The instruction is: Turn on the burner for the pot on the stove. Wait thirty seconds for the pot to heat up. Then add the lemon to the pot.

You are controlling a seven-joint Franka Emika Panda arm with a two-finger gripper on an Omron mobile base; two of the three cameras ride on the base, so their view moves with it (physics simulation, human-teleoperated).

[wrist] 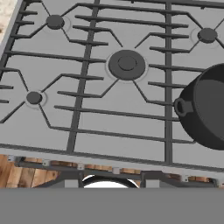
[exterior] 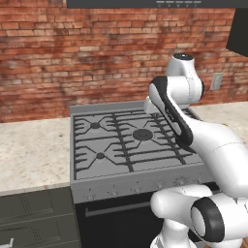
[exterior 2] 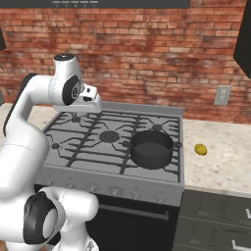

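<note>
The dark pot (exterior 2: 151, 148) sits on the front right burner of the steel stove (exterior 2: 88, 152), and its left side and a small handle show at the right edge of the hand view (wrist: 209, 109). The yellow lemon (exterior 2: 200, 149) lies on the counter just right of the stove. My gripper (wrist: 109, 180) hovers above the stove's front middle part, looking down on the grates (wrist: 83, 87). Its fingertips (wrist: 70, 180) stand apart with nothing between them. The hand (exterior 2: 91, 101) is well left of the pot and far from the lemon.
A row of small knobs (exterior 2: 115, 191) runs along the stove front above the black oven door (exterior: 116, 218). Speckled counters flank the stove (exterior: 34, 150) (exterior 2: 220, 162). A brick wall (exterior: 97, 53) with an outlet (exterior 2: 222, 95) stands behind, a hood above.
</note>
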